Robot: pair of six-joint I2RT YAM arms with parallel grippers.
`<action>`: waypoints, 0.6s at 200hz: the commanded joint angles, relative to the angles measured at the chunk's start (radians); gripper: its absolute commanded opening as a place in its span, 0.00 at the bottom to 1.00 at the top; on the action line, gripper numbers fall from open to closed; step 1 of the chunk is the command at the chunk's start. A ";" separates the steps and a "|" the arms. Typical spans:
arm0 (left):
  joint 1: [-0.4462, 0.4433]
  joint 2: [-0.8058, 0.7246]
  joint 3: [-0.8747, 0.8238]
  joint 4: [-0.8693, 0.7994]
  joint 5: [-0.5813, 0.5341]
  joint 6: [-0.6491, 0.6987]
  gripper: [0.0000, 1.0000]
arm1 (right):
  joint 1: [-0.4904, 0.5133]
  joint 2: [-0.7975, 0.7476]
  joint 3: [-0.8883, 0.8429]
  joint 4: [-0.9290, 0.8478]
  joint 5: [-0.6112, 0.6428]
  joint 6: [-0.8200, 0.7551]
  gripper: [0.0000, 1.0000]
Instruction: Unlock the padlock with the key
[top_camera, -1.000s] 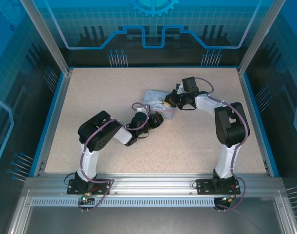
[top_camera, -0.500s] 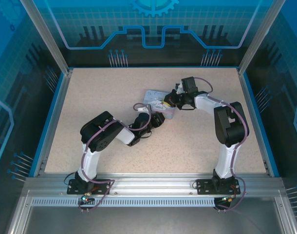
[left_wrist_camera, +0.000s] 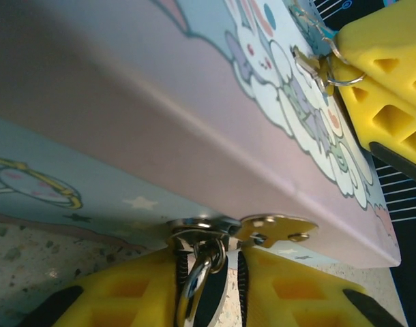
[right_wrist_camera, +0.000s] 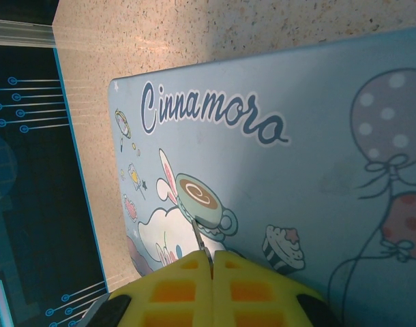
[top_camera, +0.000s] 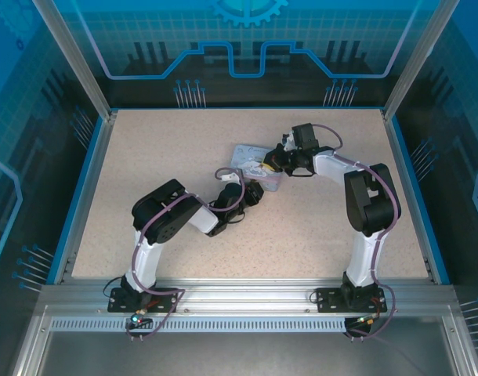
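Jaws of the left gripper (left_wrist_camera: 209,267) are closing around the padlock (left_wrist_camera: 197,285), its thin shackle loop showing between them, right up against the metal hasp (left_wrist_camera: 273,228) on the front wall of the tin (right_wrist_camera: 283,170). On the right gripper (right_wrist_camera: 212,271) the jaws are pressed tight on the key (right_wrist_camera: 200,246), a thin metal sliver poking out over the cartoon on the tin's lid. The tin lies flat near the middle of the speckled worktop (top_camera: 161,149), with both grippers meeting at it.

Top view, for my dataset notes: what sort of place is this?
Probably a lab robot cell: left arm and right arm bolted to an aluminium frame, speckled table walled by blue printed panels.
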 commanded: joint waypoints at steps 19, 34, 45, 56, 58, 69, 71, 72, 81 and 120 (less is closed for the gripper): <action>-0.011 0.036 0.005 -0.020 -0.009 -0.005 0.24 | 0.010 0.036 0.012 -0.044 0.014 0.002 0.00; -0.012 0.038 0.003 -0.017 -0.009 -0.007 0.23 | 0.008 0.036 0.012 -0.044 0.014 0.003 0.00; -0.012 0.040 0.005 -0.018 -0.009 -0.007 0.21 | 0.009 0.037 0.012 -0.044 0.014 0.002 0.00; -0.011 0.040 0.004 -0.016 -0.009 -0.006 0.19 | 0.008 0.037 0.012 -0.043 0.012 0.002 0.00; -0.011 0.040 0.003 -0.016 -0.009 -0.006 0.19 | 0.008 0.037 0.012 -0.043 0.012 0.002 0.00; -0.012 0.039 0.002 -0.015 -0.006 -0.006 0.17 | 0.008 0.037 0.012 -0.044 0.013 0.004 0.00; -0.011 0.038 0.002 -0.015 -0.005 -0.006 0.16 | 0.009 0.038 0.013 -0.043 0.011 0.004 0.00; -0.011 0.038 0.002 -0.015 -0.005 -0.006 0.16 | 0.009 0.038 0.013 -0.043 0.012 0.003 0.00; -0.010 0.036 0.001 -0.012 0.005 -0.008 0.12 | 0.009 0.037 0.016 -0.043 0.011 0.002 0.00; 0.004 -0.045 -0.006 -0.090 0.090 -0.024 0.00 | -0.006 0.033 0.065 -0.063 -0.005 -0.002 0.00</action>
